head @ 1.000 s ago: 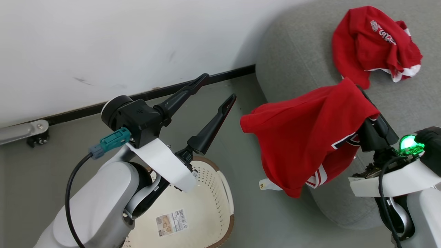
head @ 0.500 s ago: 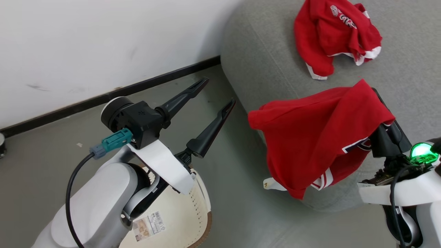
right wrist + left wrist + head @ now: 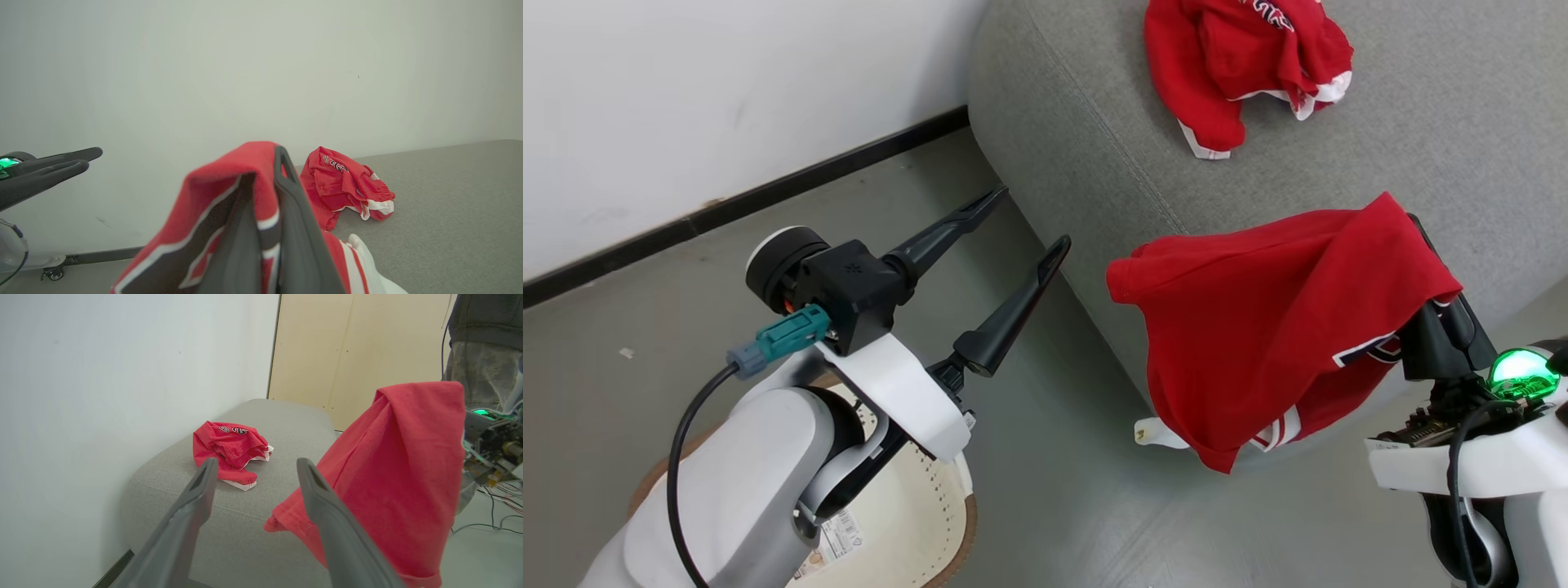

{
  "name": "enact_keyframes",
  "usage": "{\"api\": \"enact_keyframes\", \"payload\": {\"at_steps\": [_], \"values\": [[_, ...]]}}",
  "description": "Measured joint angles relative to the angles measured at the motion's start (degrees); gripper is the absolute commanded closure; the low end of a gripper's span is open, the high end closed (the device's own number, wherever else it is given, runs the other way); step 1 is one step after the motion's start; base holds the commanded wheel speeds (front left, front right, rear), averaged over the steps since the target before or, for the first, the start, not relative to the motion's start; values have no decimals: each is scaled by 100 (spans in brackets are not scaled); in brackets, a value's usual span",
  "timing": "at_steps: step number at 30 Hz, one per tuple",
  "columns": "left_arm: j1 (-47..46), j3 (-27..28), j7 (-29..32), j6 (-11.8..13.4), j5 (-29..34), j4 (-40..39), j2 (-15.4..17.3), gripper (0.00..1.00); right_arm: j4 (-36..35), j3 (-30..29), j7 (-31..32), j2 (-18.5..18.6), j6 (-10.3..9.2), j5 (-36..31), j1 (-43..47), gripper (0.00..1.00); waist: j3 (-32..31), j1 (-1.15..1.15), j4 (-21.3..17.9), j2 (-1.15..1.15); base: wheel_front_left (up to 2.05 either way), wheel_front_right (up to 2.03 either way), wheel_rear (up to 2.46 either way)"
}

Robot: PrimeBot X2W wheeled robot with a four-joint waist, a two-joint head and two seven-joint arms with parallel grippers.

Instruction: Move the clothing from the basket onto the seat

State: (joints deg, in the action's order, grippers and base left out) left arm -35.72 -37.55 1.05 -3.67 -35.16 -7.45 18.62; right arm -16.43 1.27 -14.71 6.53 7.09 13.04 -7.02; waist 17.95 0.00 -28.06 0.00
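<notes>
Right gripper (image 3: 267, 171) is clamped shut on a red shirt (image 3: 1258, 327). The fabric is draped right over its fingers and hangs loose in the air by the near edge of the seat (image 3: 1421, 147), with navy-and-white striped trim showing down low. The other shirt (image 3: 1241, 65) is lying crumpled on the seat further back, toward the wall (image 3: 686, 98) and well apart from the held one. Left gripper (image 3: 1031, 219) has nothing in it. Its jaws are spread wide and it hovers over the floor (image 3: 1054, 490) between basket and seat, pointing at the seat. The basket (image 3: 915, 506) sits on the floor, mostly hidden behind the left arm, so can't tell what's inside beyond a sticker (image 3: 837, 531).
</notes>
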Motion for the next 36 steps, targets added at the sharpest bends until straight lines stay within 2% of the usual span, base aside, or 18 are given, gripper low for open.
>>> {"api": "enact_keyframes", "payload": {"at_steps": [8, 17, 29, 36], "values": [[2, 40, 180, 108, 40, -174, 151, 0, 231, -131, 1, -33, 0, 181, -155, 100, 241, 0, -180, 0, 0, 0, 0], [5, 73, 375, 271, 145, -512, 289, 0, 535, -559, 68, 123, 0, 573, -1281, 100, 567, 0, -199, 0, 0, 0, 0], [24, 153, 706, 456, 204, -1002, 523, 0, 1069, -1013, 670, 615, 0, 1093, -3140, 100, 1044, 0, -13, 0, 0, 0, 0], [79, 193, 940, 554, 218, -1332, 695, 0, 1670, -1395, 980, 1032, 0, 1249, -4201, 100, 1413, 0, 148, 0, 0, 0, 0]]}}
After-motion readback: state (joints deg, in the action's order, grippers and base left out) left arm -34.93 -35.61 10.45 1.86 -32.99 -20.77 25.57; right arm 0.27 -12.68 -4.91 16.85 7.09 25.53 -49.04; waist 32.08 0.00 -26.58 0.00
